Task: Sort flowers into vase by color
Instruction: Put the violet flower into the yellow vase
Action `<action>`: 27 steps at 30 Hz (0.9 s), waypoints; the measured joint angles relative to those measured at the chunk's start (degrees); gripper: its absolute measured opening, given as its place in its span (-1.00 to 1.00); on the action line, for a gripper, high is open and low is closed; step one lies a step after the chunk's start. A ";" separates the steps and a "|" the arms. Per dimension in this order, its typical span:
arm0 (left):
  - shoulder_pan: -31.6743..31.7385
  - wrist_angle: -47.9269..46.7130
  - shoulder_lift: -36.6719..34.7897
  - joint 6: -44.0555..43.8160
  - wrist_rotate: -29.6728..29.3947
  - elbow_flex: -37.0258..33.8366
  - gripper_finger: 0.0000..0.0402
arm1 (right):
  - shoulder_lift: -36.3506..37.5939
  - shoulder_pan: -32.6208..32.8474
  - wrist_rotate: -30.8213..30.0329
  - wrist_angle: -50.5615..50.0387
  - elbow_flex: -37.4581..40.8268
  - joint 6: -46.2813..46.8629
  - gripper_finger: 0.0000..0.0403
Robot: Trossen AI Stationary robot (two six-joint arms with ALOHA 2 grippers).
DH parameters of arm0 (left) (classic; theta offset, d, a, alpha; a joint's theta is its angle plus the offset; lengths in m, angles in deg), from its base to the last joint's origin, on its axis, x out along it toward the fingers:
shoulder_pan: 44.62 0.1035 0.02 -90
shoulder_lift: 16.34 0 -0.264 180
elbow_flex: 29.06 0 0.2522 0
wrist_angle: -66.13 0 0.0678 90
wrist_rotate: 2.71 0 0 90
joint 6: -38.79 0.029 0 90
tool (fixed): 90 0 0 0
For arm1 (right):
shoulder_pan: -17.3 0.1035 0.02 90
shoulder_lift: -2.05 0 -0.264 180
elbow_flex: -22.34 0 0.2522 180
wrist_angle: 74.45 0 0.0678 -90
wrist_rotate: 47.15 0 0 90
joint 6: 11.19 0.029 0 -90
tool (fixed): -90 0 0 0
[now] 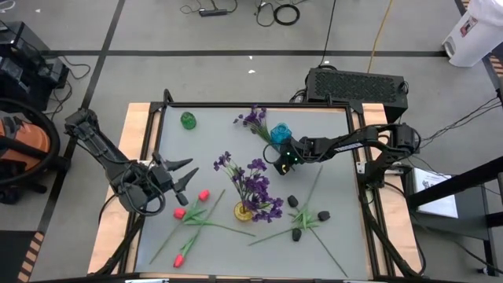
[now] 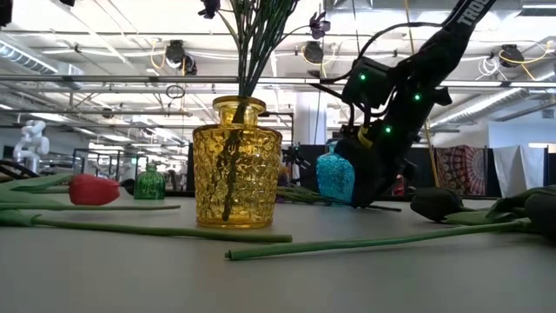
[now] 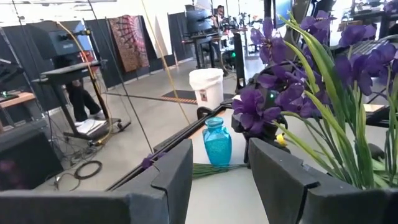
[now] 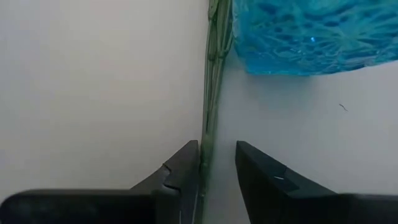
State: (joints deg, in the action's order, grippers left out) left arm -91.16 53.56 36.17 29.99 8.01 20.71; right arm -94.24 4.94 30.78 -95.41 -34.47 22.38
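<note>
A purple spray [image 1: 253, 119] lies on the table at the far middle, its green stems [image 4: 211, 93] running past the foot of a blue vase [image 1: 280, 132]. My right gripper [image 4: 217, 155] slants down at the table beside that vase, open by a narrow gap, one finger on each side of the stems. More purple flowers [image 1: 255, 185] stand in a yellow vase [image 2: 236, 165] near the table's front. My left gripper [image 1: 179, 174] hangs open and level above the table's left part, holding nothing. My right gripper stands astride the spray's stems [image 4: 205, 152] from above, slanting down, with the fingers across them. The stems lie on the table close along one finger [image 4: 183, 171]. I cannot tell whether that finger touches them.
A green vase [image 1: 188, 119] stands at the far left. Red tulips [image 1: 192, 208] lie at the near left, and black-headed blooms [image 1: 302, 216] with long stems lie at the near right. Bare table shows between the green vase and the purple spray.
</note>
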 joint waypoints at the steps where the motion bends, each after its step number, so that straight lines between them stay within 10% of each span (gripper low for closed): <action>1: 0.00 0.00 0.00 0.00 0.00 0.00 -0.18 | 0.00 0.00 0.02 0.00 0.00 -0.16 -0.50; 11: 0.00 0.00 0.00 -0.12 0.01 0.02 -0.18 | -0.02 0.00 3.35 0.00 0.00 -0.18 -0.95; 27: 0.00 -0.07 0.00 -1.48 0.02 0.04 -0.18 | 1.13 1.14 6.89 -0.28 0.17 -3.16 -0.99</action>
State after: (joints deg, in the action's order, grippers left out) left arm -91.16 53.49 36.17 28.51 8.03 20.76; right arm -93.11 6.08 37.68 -95.70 -34.30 19.21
